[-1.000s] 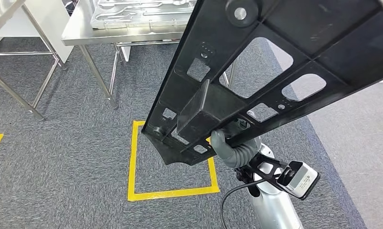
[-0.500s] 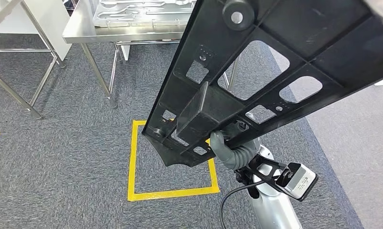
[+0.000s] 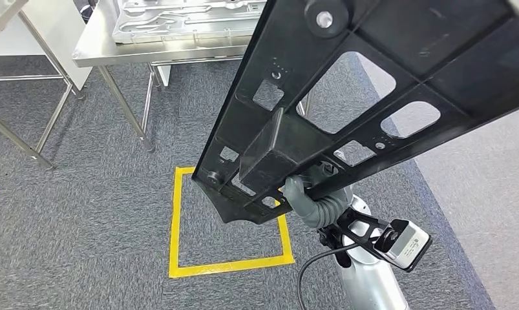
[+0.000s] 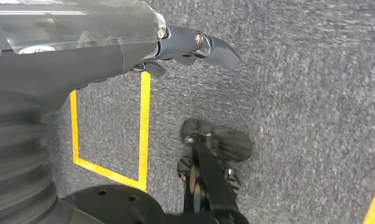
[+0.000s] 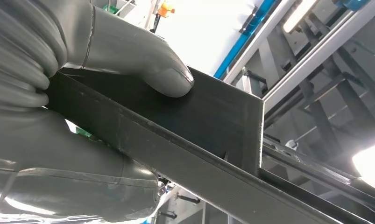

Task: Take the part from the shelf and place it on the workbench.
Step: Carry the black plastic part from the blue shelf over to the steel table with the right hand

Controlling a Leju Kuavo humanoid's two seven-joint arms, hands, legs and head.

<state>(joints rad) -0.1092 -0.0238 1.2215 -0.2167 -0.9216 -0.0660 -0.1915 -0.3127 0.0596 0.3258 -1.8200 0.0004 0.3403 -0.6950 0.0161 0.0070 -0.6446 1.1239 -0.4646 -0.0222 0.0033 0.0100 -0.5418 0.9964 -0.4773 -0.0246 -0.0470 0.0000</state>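
Note:
A large black ribbed plastic part point(image 3: 373, 84) with several cut-outs stretches from the picture's middle to its top right, held up in the air. My right hand point(image 3: 306, 194) grips its lower end from underneath. In the right wrist view the grey thumb point(image 5: 129, 51) presses on the flat black wall of the part point(image 5: 213, 116), and the rest of the hand wraps it from the other side. My left hand point(image 4: 185, 46) hangs over the carpet with its dark fingers apart and nothing in them. The steel workbench point(image 3: 101, 51) stands ahead at the top left.
A silvery tray with long, thin tool-like parts lies on the workbench. Its thin legs point(image 3: 124, 106) reach the grey carpet, and a second steel frame point(image 3: 17, 139) stands further left. A yellow taped square point(image 3: 174, 219) marks the floor below the part. Paler floor point(image 3: 489, 181) lies to the right.
The whole picture has drifted a little, so the workbench and yellow square sit slightly further left: the camera moved. The right hand's grip on the part is unchanged.

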